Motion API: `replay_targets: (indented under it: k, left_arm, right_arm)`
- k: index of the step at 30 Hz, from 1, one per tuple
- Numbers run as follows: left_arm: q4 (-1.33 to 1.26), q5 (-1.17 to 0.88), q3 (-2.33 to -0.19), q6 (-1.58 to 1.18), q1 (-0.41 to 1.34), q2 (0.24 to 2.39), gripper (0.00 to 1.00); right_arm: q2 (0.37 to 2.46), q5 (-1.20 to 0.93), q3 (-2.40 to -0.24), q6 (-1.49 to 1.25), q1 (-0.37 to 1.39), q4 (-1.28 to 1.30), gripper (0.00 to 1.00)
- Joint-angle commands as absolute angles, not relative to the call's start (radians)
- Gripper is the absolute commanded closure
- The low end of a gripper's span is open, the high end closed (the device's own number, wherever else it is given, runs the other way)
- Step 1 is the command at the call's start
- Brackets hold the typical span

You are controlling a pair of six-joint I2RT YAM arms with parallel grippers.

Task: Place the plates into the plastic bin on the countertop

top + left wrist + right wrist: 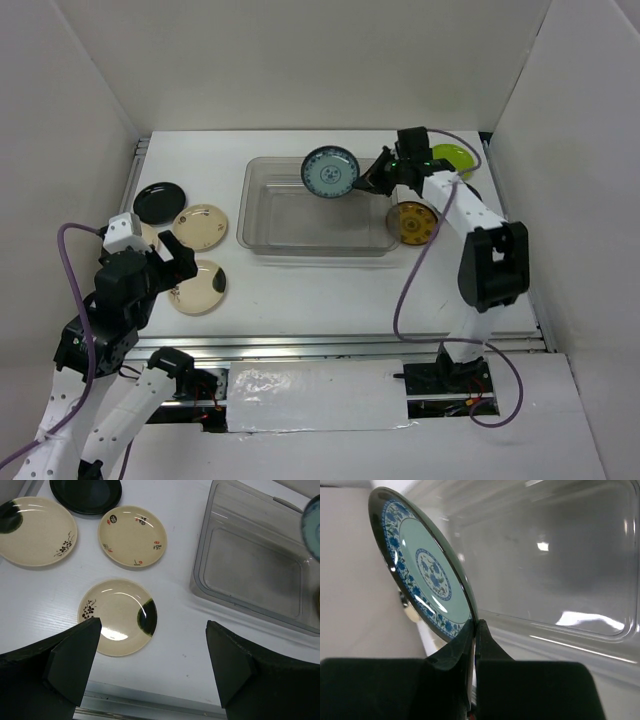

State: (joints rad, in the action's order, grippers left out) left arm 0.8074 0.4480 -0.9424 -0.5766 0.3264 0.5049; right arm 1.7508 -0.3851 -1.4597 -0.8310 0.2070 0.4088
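Observation:
My right gripper (pixel 364 182) is shut on the rim of a teal-patterned plate (pixel 330 172) and holds it tilted on edge above the clear plastic bin (pixel 262 232). In the right wrist view the plate (pixel 422 575) is pinched between my fingers (pixel 460 647) over the bin (pixel 580 625). The bin holds no plates. My left gripper (pixel 175 262) is open and empty above a cream plate with a black patch (pixel 119 616). A black plate (pixel 158 202), a cream plate (pixel 200 226), a yellow-brown plate (pixel 412 222) and a lime green plate (pixel 452 156) lie on the white countertop (pixel 320 290).
Another cream plate with a dark patch (pixel 35 530) lies at the far left. White walls enclose the table on three sides. A metal rail (pixel 330 345) runs along the near edge. Purple cables hang from both arms.

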Motion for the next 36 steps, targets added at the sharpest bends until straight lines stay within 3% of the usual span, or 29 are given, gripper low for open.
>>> replay_targets:
  k: [1,9,11,12,13,14,15,17,18,20,23,26,30,36]
  left_arm:
    - [0.781,0.462,-0.948,-0.569,0.330,0.512,0.01]
    - [0.779,0.459,-0.946,-0.566,0.330,0.528,0.01]
    - [0.778,0.457,-0.948,-0.566,0.330,0.531,0.01]
    - [0.778,0.457,-0.950,-0.565,0.330,0.535,0.01]
    - [0.778,0.457,-0.950,-0.566,0.330,0.537,0.01]
    - [0.776,0.456,-0.948,-0.566,0.330,0.540,0.01]
    - [0.776,0.454,-0.948,-0.566,0.330,0.540,0.01]
    - [0.778,0.451,-0.948,-0.561,0.330,0.545,0.01]
    - [0.776,0.451,-0.948,-0.563,0.330,0.548,0.01]
    - [0.776,0.451,-0.948,-0.561,0.330,0.548,0.01]
    - [0.776,0.453,-0.948,-0.563,0.330,0.546,0.01]
    - [0.775,0.449,-0.948,-0.561,0.331,0.540,0.01]
    - [0.773,0.448,-0.950,-0.557,0.333,0.549,0.01]
    - [0.765,0.419,-0.946,-0.545,0.333,0.552,0.01]
  right_arm:
    - [1.874,-0.406,-1.525,-0.808,0.221,0.483,1.00]
    - [2.034,-0.440,-1.614,-0.770,0.252,0.511,1.00]
    - [2.055,-0.451,-1.614,-0.747,0.265,0.518,0.93]
    - [2.059,-0.454,-1.614,-0.741,0.268,0.520,0.64]
    - [2.056,-0.451,-1.614,-0.729,0.273,0.526,0.51]
    - [2.048,-0.451,-1.614,-0.721,0.275,0.528,0.44]
    - [2.039,-0.442,-1.614,-0.716,0.278,0.537,0.19]
    - [1.968,-0.433,-1.602,-0.701,0.272,0.537,0.12]
    - [1.935,-0.399,-1.595,-0.700,0.268,0.543,0.00]
    - [1.800,-0.330,-1.571,-0.699,0.250,0.560,0.00]
    - [1.558,-0.192,-1.348,-0.736,0.164,0.506,0.00]
    - [1.335,-0.166,-1.142,-0.767,-0.045,0.448,0.00]
    - [1.305,-0.236,-0.977,-0.729,-0.228,0.370,0.00]
    - [1.466,-0.373,-0.885,-0.701,-0.342,0.243,0.01]
